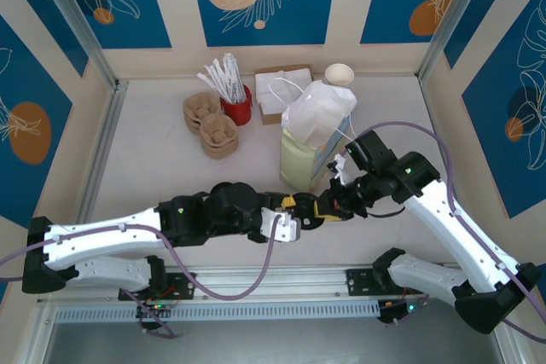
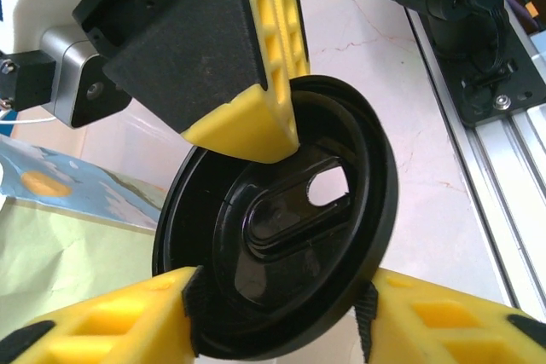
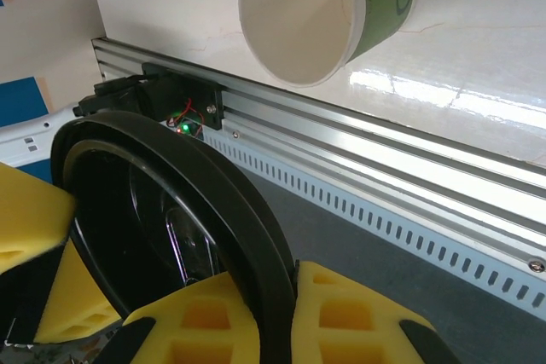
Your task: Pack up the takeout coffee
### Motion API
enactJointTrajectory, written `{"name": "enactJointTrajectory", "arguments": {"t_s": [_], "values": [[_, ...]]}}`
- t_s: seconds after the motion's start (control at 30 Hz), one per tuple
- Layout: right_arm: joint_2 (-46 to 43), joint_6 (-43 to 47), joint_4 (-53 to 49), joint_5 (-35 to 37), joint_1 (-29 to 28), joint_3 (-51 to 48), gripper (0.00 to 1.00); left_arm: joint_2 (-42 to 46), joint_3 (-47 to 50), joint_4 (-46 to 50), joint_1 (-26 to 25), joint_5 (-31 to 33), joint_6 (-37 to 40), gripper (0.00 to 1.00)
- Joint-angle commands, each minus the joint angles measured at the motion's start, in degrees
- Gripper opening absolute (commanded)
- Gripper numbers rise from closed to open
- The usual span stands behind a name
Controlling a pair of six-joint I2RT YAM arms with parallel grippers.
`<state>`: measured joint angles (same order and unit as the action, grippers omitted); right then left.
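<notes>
The takeout coffee is in two parts. Its round black lid [image 2: 281, 228] hangs on edge in the air between both arms, well above the table's front. My left gripper [image 2: 281, 306] has its padded fingers [image 2: 128, 321] open around the rim. My right gripper [image 3: 277, 287] pinches the lid's [image 3: 171, 202] rim from the other end, and one of its yellow fingers [image 2: 256, 117] shows over the top edge. The two grippers meet in the top view, left [image 1: 297, 212] and right [image 1: 327, 206]. A lidless paper cup [image 3: 299, 14], white inside with a green wall, stands upright near the rail.
A pale green paper bag [image 1: 300, 161] stands just behind the grippers, with a white plastic bag [image 1: 320, 112] on it. Farther back are a red cup of stirrers [image 1: 235, 101], cardboard carriers [image 1: 211, 124], napkins [image 1: 277, 91] and an upright cup [image 1: 339, 74]. The aluminium rail [image 3: 409, 168] runs along the near edge.
</notes>
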<state>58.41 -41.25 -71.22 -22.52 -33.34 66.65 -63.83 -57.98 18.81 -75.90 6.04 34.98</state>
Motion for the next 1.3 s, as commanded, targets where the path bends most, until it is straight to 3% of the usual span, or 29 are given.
{"name": "enactJointTrajectory", "arguments": {"t_s": [0.0, 0.2, 0.4, 0.73, 1.1, 1.27], "values": [[0.4, 1.1, -0.5, -2.6, 0.2, -0.6, 0.0, 0.5, 0.3, -3.1, -0.7, -0.8, -0.3, 0.45], [-0.4, 1.3, 0.0, -2.8, 0.4, -0.9, 0.06, 0.2, 0.4, -3.1, -0.9, -1.0, -0.6, 0.3], [-2.8, 0.9, 1.2, -2.4, 1.8, -0.5, 0.25, 1.0, 1.2, -5.3, -0.9, 0.7, -3.7, 0.2], [-7.5, -0.5, 2.8, -0.5, 4.9, -0.3, 0.43, 1.4, 3.1, -8.5, -0.4, 3.4, -9.8, 0.15], [-14.2, -0.8, 4.7, 4.3, 7.8, 0.3, 0.48, 2.8, 3.4, -7.3, 4.1, 2.7, -24.4, 0.13], [-18.6, -0.3, 11.1, 2.5, 8.9, -3.9, 0.48, 4.5, 4.2, -8.3, 7.7, 1.8, -37.3, 0.1]]}}
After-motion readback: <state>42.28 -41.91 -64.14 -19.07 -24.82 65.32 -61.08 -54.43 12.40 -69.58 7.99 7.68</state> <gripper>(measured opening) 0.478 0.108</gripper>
